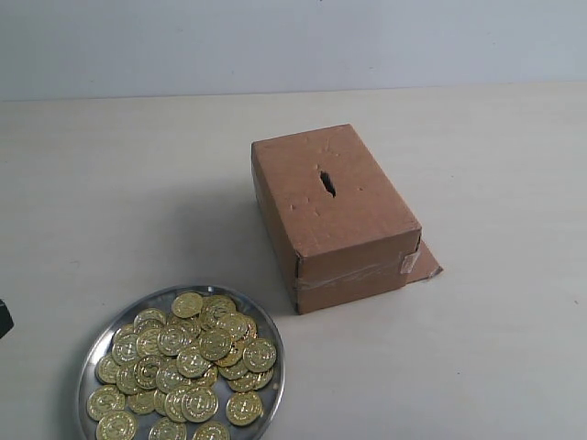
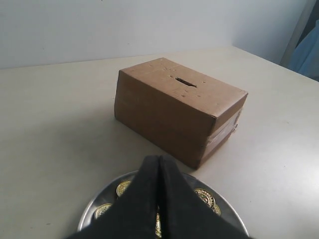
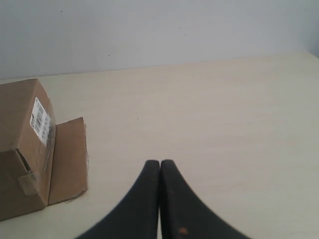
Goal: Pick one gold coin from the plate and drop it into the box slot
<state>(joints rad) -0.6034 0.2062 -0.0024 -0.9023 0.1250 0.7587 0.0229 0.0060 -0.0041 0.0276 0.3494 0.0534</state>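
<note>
The silver plate (image 1: pixel 88 360) sits at the front left of the table, heaped with gold coins (image 1: pixel 191 361). Behind it to the right stands the brown box (image 1: pixel 353 234), the dark slot (image 1: pixel 326 183) in its top face. In the left wrist view my left gripper (image 2: pixel 159 158) hangs shut over the plate (image 2: pixel 94 206), its fingertips pressed together. Coins (image 2: pixel 205 196) show on both sides of it, with the box (image 2: pixel 164 117) and slot (image 2: pixel 186 82) beyond. My right gripper (image 3: pixel 160 163) is shut over bare table, apart from the box (image 3: pixel 20 149).
A loose cardboard flap (image 1: pixel 427 264) lies flat on the table at the box's taped end, also seen in the right wrist view as the flap (image 3: pixel 67 159). A white wall closes off the far edge of the table. A small dark part (image 1: pixel 4 318) shows at the exterior view's left edge.
</note>
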